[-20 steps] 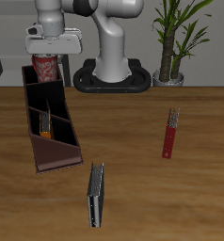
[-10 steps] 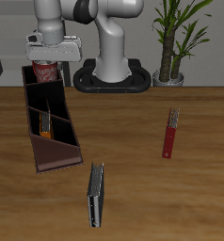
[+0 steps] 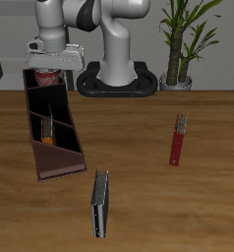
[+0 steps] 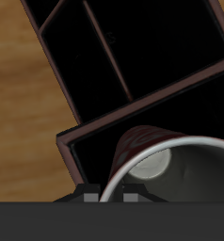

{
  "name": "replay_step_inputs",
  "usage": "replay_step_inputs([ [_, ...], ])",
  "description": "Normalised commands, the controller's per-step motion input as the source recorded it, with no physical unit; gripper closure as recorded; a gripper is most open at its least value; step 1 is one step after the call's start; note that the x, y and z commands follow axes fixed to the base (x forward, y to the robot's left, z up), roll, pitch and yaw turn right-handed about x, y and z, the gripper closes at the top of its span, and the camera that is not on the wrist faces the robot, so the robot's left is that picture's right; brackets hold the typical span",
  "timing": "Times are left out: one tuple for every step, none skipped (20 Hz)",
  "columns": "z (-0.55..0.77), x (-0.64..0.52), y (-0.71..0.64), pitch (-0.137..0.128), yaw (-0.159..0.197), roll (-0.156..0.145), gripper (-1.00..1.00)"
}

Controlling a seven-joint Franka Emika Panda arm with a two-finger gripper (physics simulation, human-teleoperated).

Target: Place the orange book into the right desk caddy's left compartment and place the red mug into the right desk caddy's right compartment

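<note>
The red mug [image 3: 48, 75] sits low inside the caddy's [image 3: 60, 160] right compartment [image 3: 45, 97], its rim [image 4: 170, 155] close to the walls. The tool [image 3: 50, 67] grips it, pointing straight down. The orange book [image 3: 48, 131] stands in the left compartment.

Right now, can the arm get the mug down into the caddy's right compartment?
Probably yes. The mug hangs in the tool already mostly down inside the caddy end section, which looks open and dark inside; nothing shows in the way.
</note>
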Motion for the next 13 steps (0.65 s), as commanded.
replay_step_inputs([
  [-0.13,0.02,-0.01,0.044,-0.038,0.01,1.0],
  [-0.13,0.08,-0.15,0.039,-0.05,-0.009,1.0],
  [-0.16,0.08,-0.19,0.027,-0.046,-0.091,1.0],
  [-0.09,0.04,-0.08,0.028,-0.026,-0.017,1.0],
  [-0.1,0.03,-0.02,-0.001,-0.001,-0.027,1.0],
  [-0.09,0.04,-0.06,0.04,-0.039,-0.028,1.0],
  [-0.09,0.01,-0.07,0.02,-0.032,-0.012,1.0],
  [-0.05,-0.03,0.03,-0.014,0.036,0.008,1.0],
  [-0.1,0.05,-0.14,0.015,-0.024,-0.032,1.0],
  [-0.07,0.01,-0.03,0.015,-0.034,0.0,1.0],
  [0.0,0.0,0.0,0.0,0.0,0.0,1.0],
  [-0.1,0.12,-0.2,-0.028,-0.022,-0.149,1.0],
  [0.0,0.0,0.0,0.0,0.0,0.0,1.0],
])
